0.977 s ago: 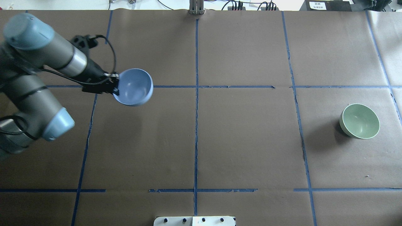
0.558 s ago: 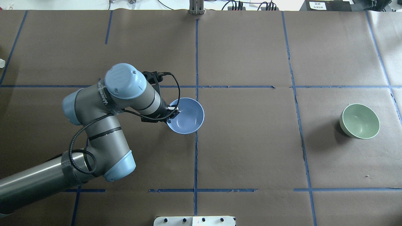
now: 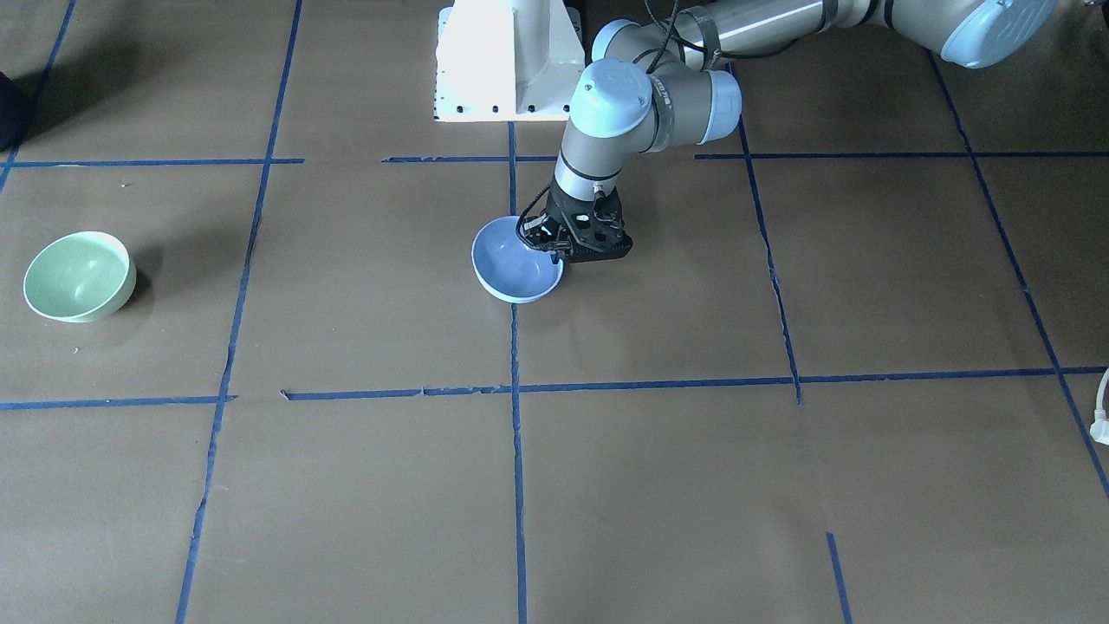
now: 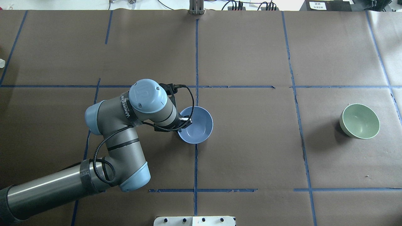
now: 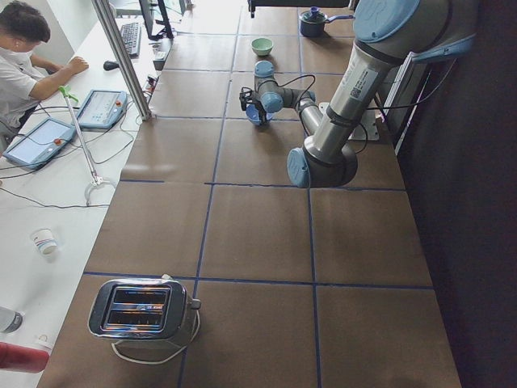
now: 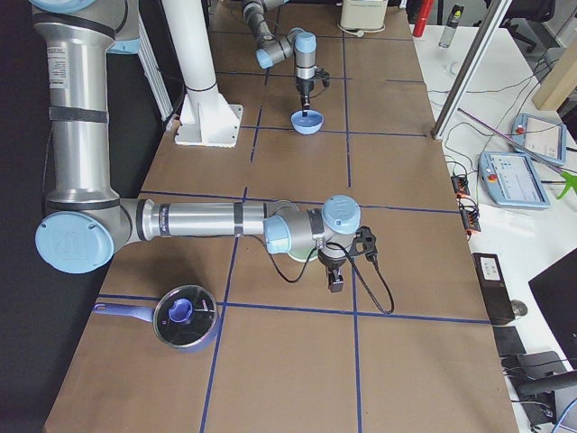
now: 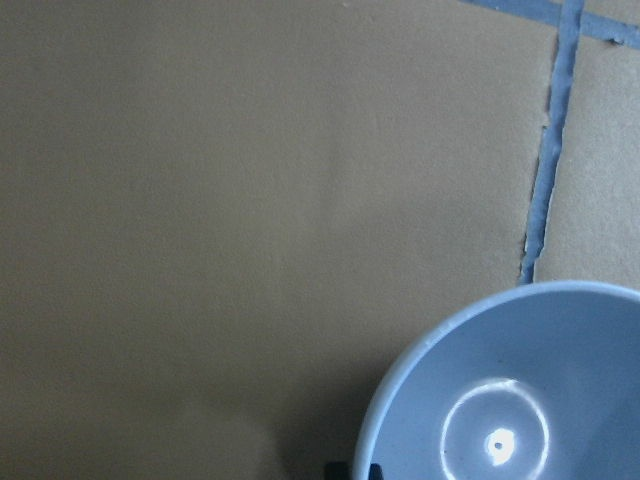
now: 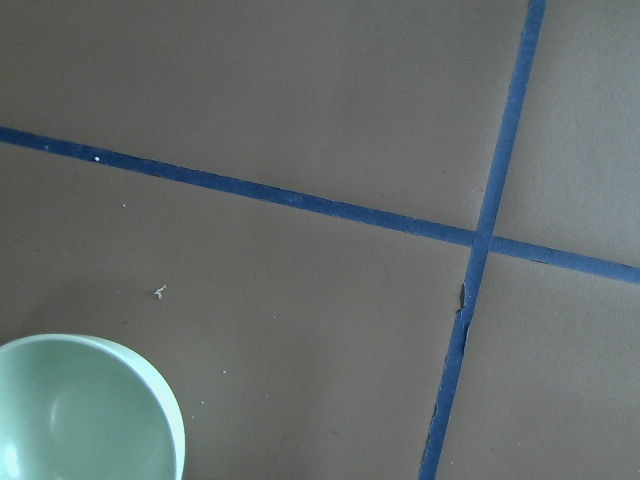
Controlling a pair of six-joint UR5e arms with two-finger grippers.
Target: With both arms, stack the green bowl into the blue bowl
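Our left arm [image 4: 124, 147] is bent at the elbow with its wrist turned down, and our left pincer [image 4: 187, 120] is clamped on the rim of the blue bowl [image 4: 199, 127]. Our right arm [image 6: 198, 219] lies stretched level, the right pincer [image 6: 335, 280] pointing down; how its jaws stand we cannot tell

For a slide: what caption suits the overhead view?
Mid-table, the left gripper holds the blue bowl by its rim; the green bowl sits far right.

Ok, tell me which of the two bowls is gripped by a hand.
The blue bowl: the left hand pinches its rim. The green bowl sits alone, with nothing touching it.
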